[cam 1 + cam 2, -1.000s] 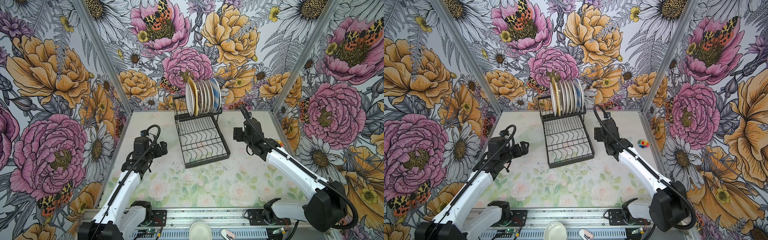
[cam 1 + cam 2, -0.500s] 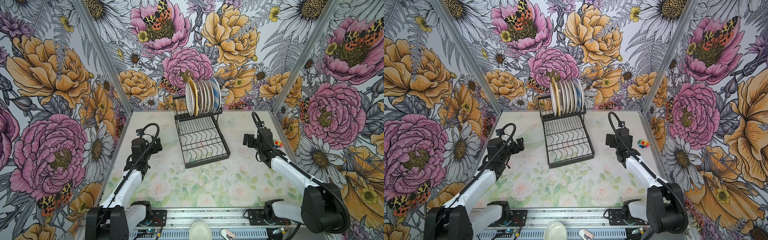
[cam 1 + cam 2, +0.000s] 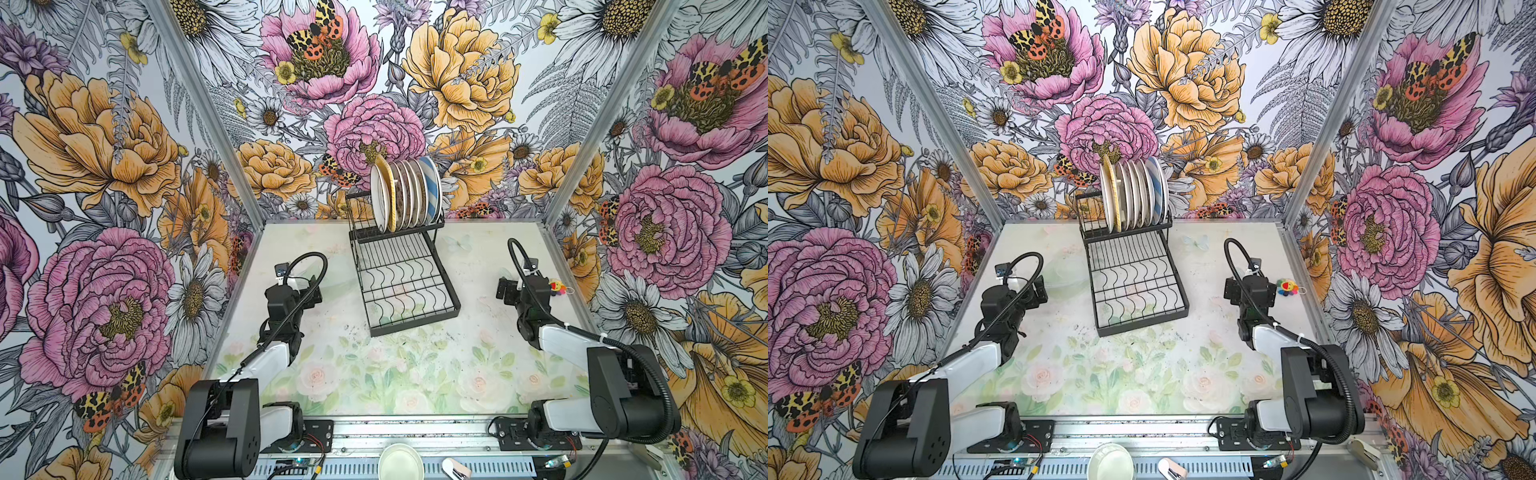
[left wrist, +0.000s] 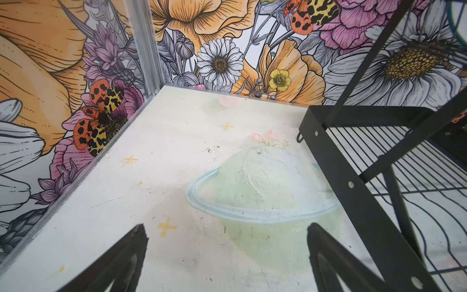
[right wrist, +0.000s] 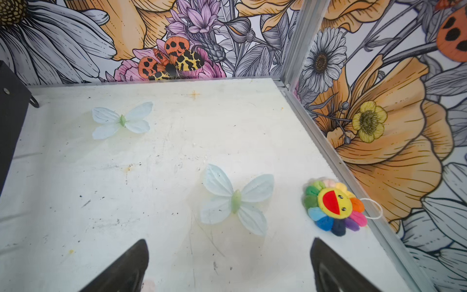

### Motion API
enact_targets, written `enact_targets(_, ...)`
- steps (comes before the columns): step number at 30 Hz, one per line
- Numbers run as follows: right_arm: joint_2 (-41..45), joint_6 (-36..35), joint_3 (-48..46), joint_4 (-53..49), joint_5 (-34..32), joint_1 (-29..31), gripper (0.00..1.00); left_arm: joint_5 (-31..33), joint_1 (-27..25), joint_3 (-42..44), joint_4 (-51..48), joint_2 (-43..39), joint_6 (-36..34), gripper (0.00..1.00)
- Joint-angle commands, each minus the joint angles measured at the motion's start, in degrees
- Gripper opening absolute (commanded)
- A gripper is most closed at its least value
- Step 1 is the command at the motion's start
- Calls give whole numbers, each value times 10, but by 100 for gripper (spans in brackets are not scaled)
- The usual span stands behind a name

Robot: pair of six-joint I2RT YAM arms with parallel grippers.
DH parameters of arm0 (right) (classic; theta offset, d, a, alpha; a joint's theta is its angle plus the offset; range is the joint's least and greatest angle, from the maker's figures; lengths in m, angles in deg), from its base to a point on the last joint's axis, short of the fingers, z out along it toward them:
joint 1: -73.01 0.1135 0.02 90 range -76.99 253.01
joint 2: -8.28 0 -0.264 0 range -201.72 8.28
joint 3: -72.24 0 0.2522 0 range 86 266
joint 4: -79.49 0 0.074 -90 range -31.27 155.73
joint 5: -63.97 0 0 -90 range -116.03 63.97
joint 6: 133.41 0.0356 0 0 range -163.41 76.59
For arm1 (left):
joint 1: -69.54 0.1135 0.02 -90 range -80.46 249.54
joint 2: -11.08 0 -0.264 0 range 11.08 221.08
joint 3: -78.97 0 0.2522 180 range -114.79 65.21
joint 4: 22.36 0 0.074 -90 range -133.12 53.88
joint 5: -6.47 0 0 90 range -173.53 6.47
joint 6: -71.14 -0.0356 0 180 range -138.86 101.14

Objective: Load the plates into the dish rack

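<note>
**Both grippers empty, plates racked: a stray bump is the worry now**

Closest in, the left gripper is hovering over the table, jaws spread wide with nothing between them. The right gripper is doing likewise, jaws wide and pinching nothing. Just beyond the outer tip of the right jaws a toy flower is lying, and a careless sweep could be dragging it along. The dish rack is sitting close beside the left jaws' inner tip, so a swing that way is risking a shove. Far ahead of both sets of jaws, the plates are standing on edge, packed tight on the upper tier. To my eye, one knock to that rack could be rattling them loose.
</note>
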Motion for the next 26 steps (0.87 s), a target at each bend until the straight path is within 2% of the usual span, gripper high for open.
enact_targets(1,-18,-15,-14,119,-4,-4,100,14,8,12,108,21,-19,99)
enact_targets(5,-52,-18,-33,180,3,-4,99,6,7,20,162,57,-15,99)
enact_targets(11,-84,-18,-63,266,-6,-3,100,29,1,34,253,122,-11,99)
enact_targets(17,-86,-15,-66,275,-47,6,100,44,-2,39,311,179,-5,99)
enact_targets(26,-87,-14,-66,274,-49,7,99,44,-3,30,295,182,-5,99)
